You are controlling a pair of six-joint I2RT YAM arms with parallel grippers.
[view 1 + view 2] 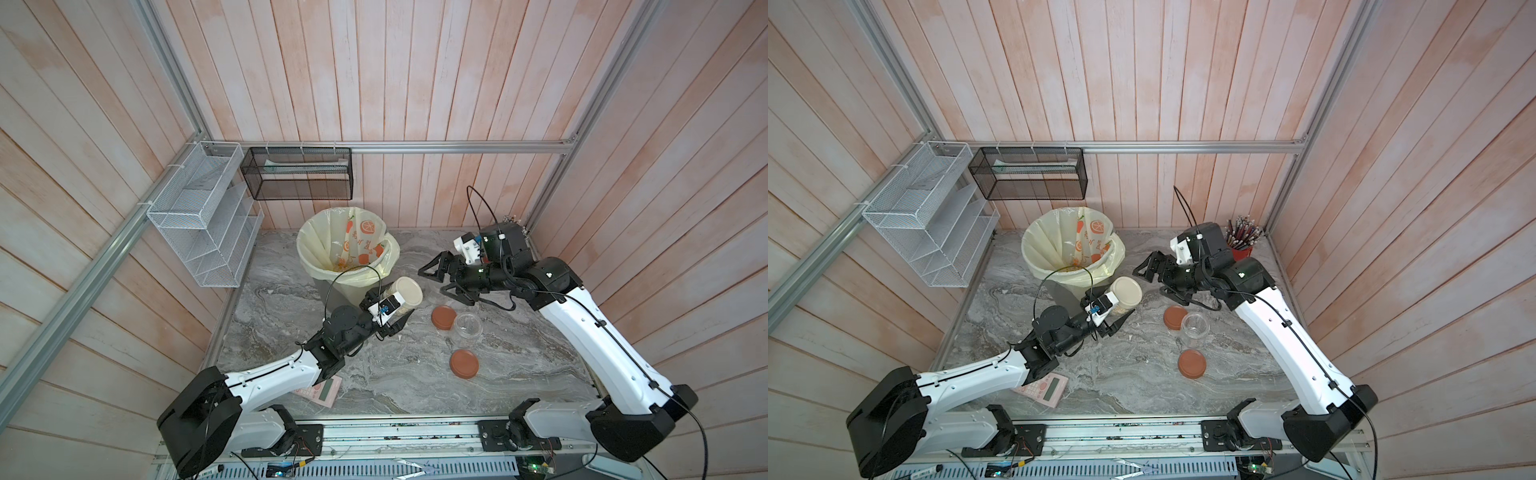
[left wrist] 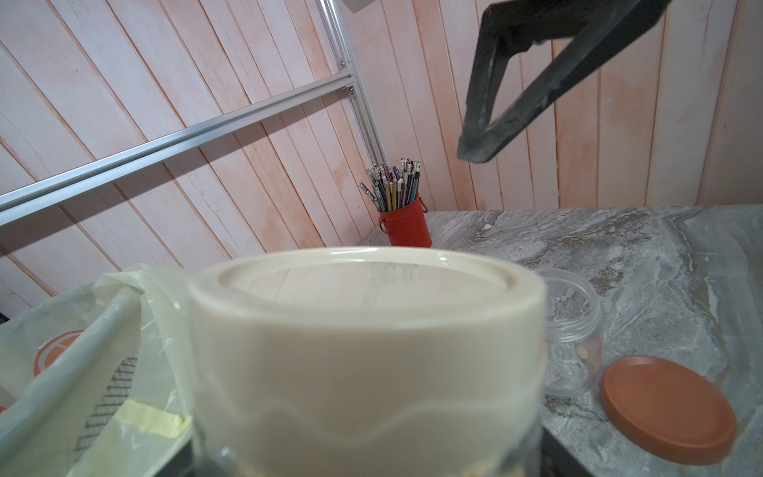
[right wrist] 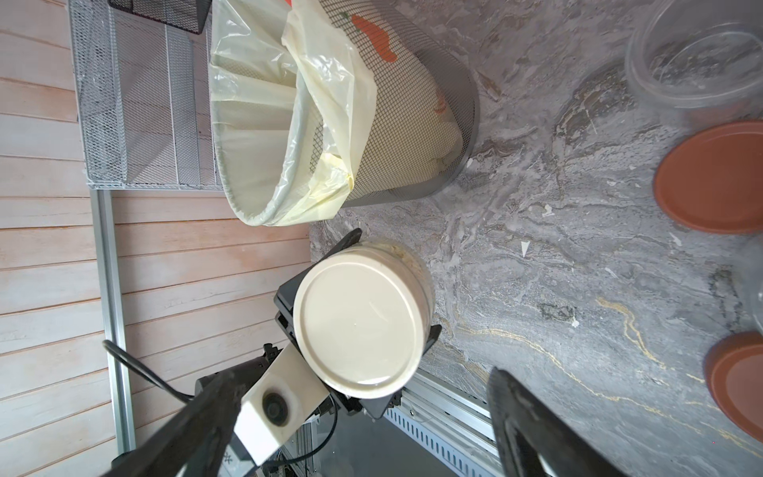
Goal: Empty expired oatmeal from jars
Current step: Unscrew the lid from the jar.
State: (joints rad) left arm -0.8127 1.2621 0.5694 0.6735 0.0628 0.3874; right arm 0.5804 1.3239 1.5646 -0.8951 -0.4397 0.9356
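My left gripper (image 1: 390, 309) is shut on a jar (image 1: 407, 293) with a cream lid, holding it tilted above the table just right of the bin. Pale oatmeal (image 1: 1121, 309) shows through its clear wall. The lid (image 2: 367, 330) fills the left wrist view and hides that gripper's fingers. My right gripper (image 1: 432, 280) stands open in the air just right of the held jar (image 3: 359, 330), touching nothing. An open, clear jar (image 1: 467, 326) stands between two loose terracotta lids (image 1: 444, 317) (image 1: 464, 363). The right wrist view shows another open clear jar (image 3: 693, 62).
A grey mesh bin (image 1: 316, 245) with a cream orange-print liner stands at the back, with yellowish bits inside. A red pencil cup (image 1: 1241, 249) sits in the back right corner. A pink calculator (image 1: 1044, 388) lies under the left arm. Wire racks (image 1: 199, 216) hang on the left wall.
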